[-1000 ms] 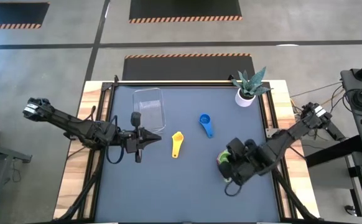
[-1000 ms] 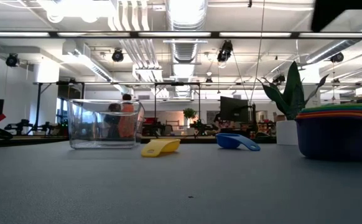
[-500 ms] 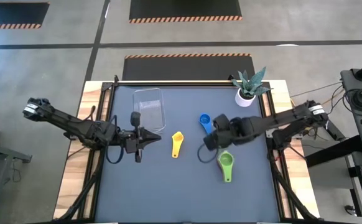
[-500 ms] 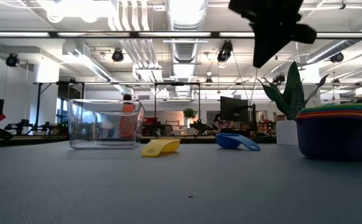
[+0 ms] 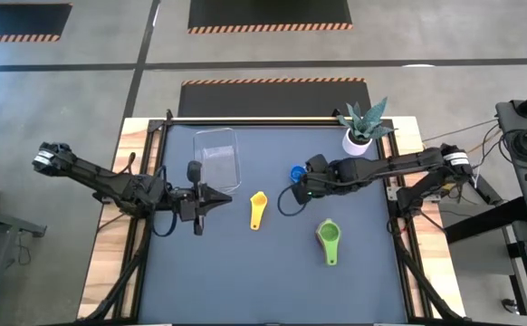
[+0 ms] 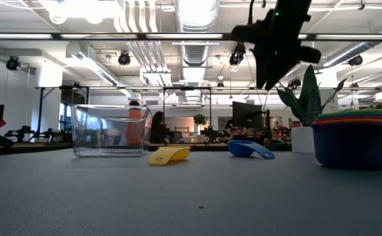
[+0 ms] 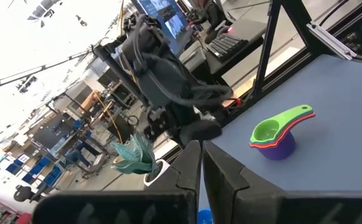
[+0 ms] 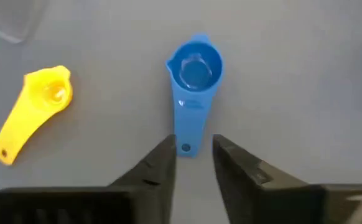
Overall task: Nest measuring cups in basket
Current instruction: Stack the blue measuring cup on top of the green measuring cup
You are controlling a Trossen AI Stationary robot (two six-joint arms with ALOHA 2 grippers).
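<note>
The blue cup (image 8: 193,70) lies on the table with its handle end (image 8: 186,147) showing between the open fingers of my right gripper (image 8: 192,142). In the low view that gripper (image 6: 268,78) hangs well above the blue cup (image 6: 250,149), touching nothing. The yellow cup (image 5: 257,210) lies on its side near the table's middle. A nested stack (image 5: 329,240), green on top and purple at the bottom (image 7: 274,135), stands toward the near right. The clear basket (image 5: 216,156) sits at the far left. My left gripper (image 5: 211,201) waits shut, just near of the basket.
A white plant pot (image 5: 358,140) with a spiky plant stands at the far right corner, close behind my right arm. A cable loops in the air from the right gripper. Bare dark table lies along the near edge.
My right gripper has left the nested stack at the near right and travelled toward the table's far side, ending above the blue cup. The stack, earlier covered by the gripper, now stands in plain view on the table.
</note>
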